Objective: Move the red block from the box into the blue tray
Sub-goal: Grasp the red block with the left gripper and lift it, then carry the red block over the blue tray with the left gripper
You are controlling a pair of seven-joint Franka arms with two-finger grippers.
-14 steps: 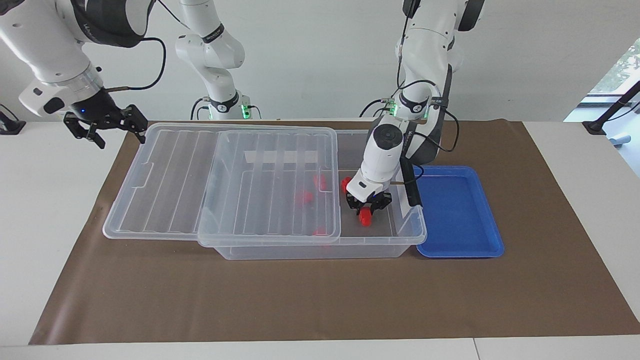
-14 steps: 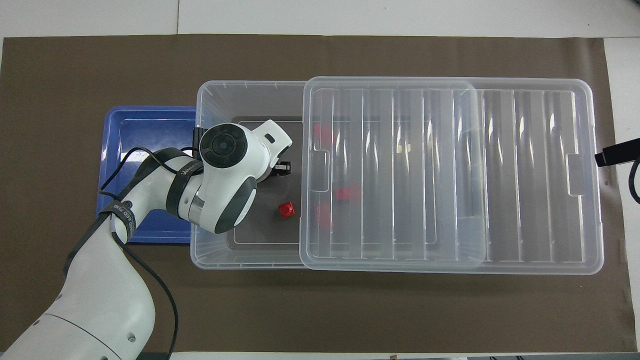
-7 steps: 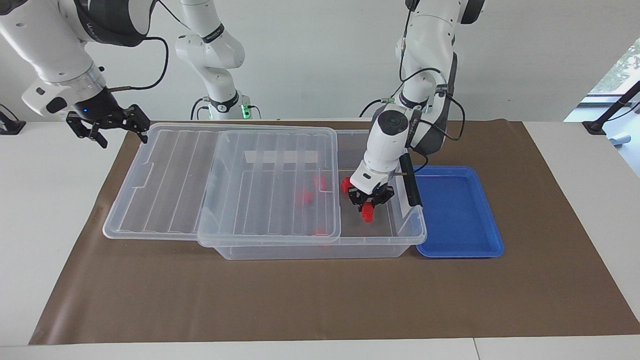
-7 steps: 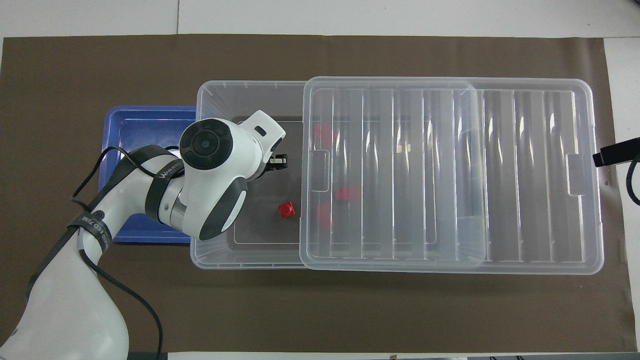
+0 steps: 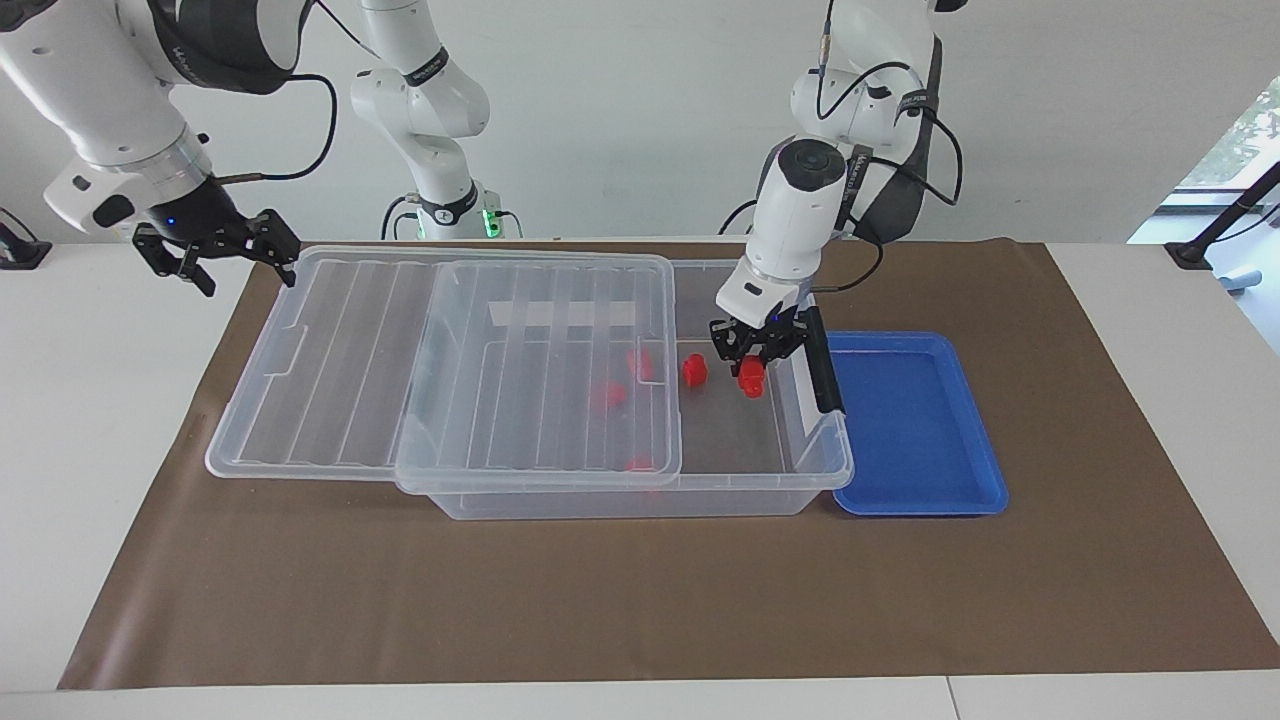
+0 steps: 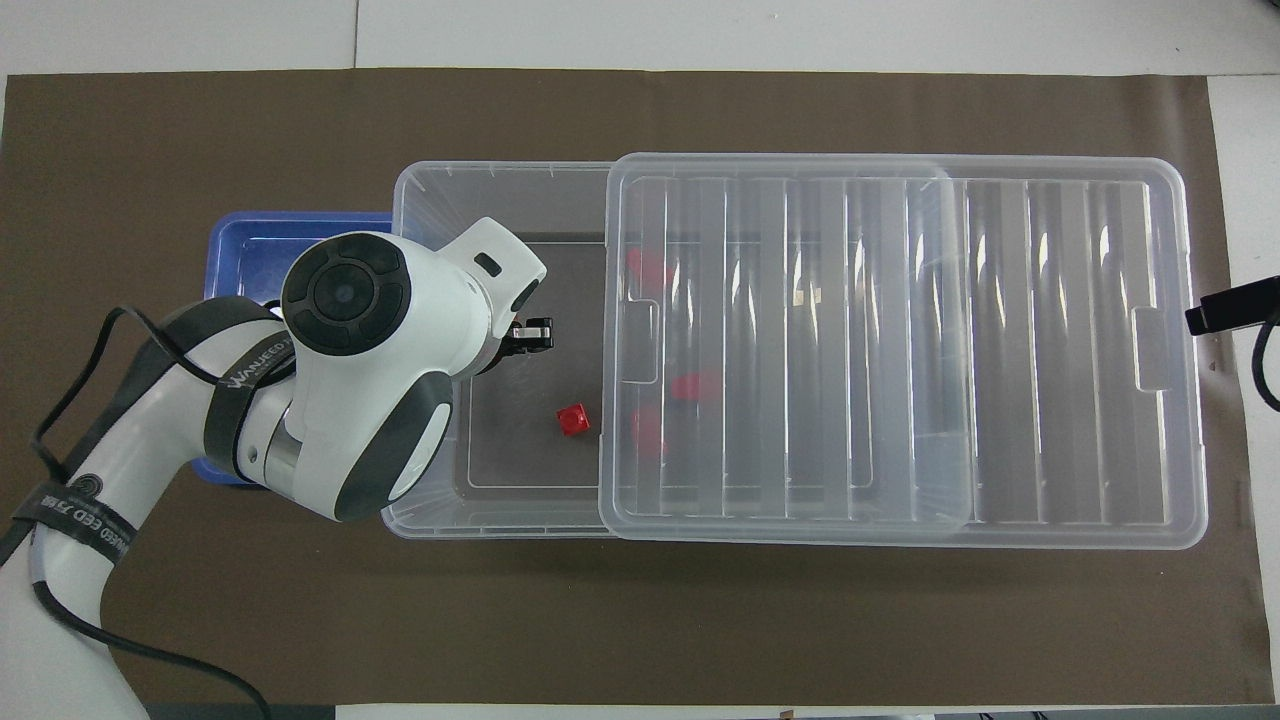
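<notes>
1. Lifted since a second ago, the left pincer [image 5: 752,366] pinches the red block [image 5: 751,378] above the box [image 5: 640,495], at 9 o'clock of the blue tray [image 5: 920,500] in the facing view.
2. Waiting right pincer [image 5: 232,250] hangs spread over the counter [image 5: 90,400] at the lid's [image 5: 330,350] 10 o'clock.

Red blocks [image 5: 610,393] blurred under ribbed lid [image 5: 450,370]

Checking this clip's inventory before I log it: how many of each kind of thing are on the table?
clear box: 1
lid: 1
blue tray: 1
red blocks: 5, one held by the left gripper, one uncovered, three under the lid
total: 8
</notes>
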